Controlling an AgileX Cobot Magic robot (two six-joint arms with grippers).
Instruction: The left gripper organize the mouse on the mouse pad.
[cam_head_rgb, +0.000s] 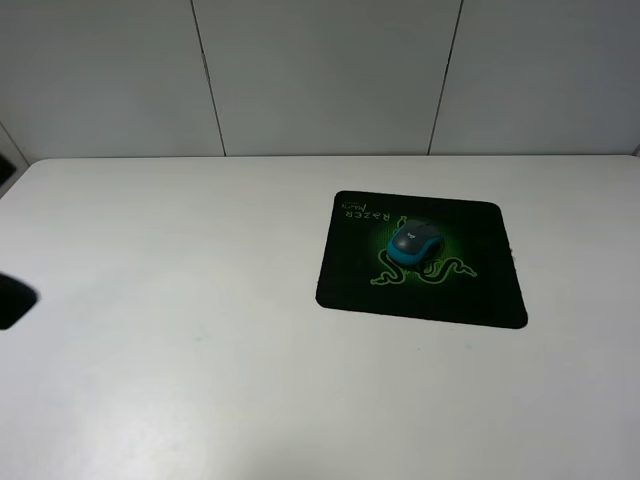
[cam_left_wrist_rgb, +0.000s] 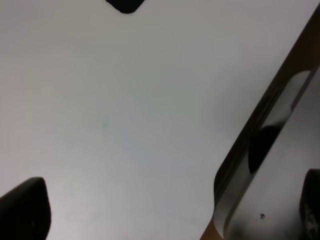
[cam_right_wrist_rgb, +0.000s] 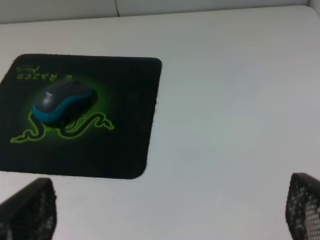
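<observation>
On the mouse pad (cam_head_rgb: 420, 262) lies the mouse (cam_head_rgb: 414, 243), well apart from the left end effector (cam_head_rgb: 14, 300)

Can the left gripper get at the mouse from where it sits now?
Probably yes: the mouse lies uncovered on the mouse pad, with only bare table between it and the left gripper.

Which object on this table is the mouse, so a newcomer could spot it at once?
Start from the white table: right of its centre lies a black mouse pad with a glowing green snake logo and green lettering. On that logo sits the mouse, a small oval with a dark grey top and teal-blue sides. It is the only raised, blue-edged thing on the flat pad.
</observation>
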